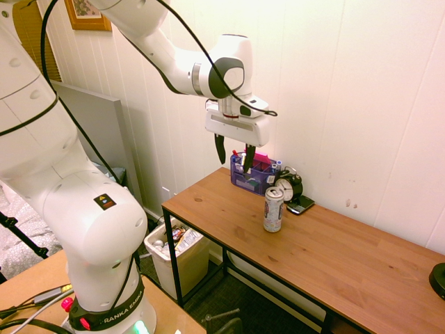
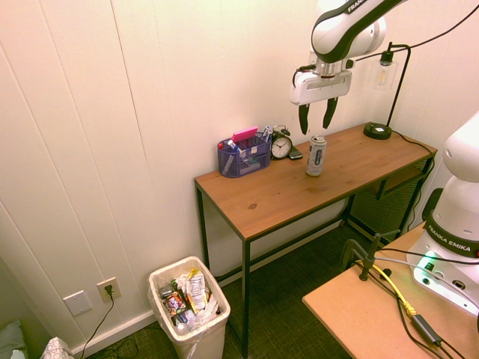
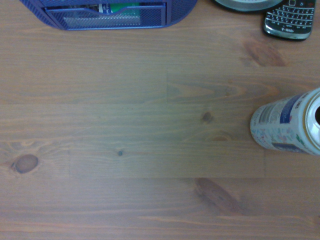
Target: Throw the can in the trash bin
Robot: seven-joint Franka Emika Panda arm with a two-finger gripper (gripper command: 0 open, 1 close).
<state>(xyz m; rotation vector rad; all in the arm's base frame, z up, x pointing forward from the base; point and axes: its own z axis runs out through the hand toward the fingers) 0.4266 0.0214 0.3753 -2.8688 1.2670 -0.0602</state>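
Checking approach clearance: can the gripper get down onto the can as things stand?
Probably yes. The gripper hangs open above the upright can, nothing between them; the clock and organiser stand behind, apart.

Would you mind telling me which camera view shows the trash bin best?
The second exterior view: the trash bin stands whole on the floor beside the table's end, wrappers visible inside. The first exterior view shows it partly hidden behind the table frame. The wrist view shows only tabletop, not the bin.

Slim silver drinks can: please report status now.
Gripper open, above table. Slim silver drinks can upright on wooden table, not grasped. Cream-white plastic trash bin on floor beside table. Nothing blocking.
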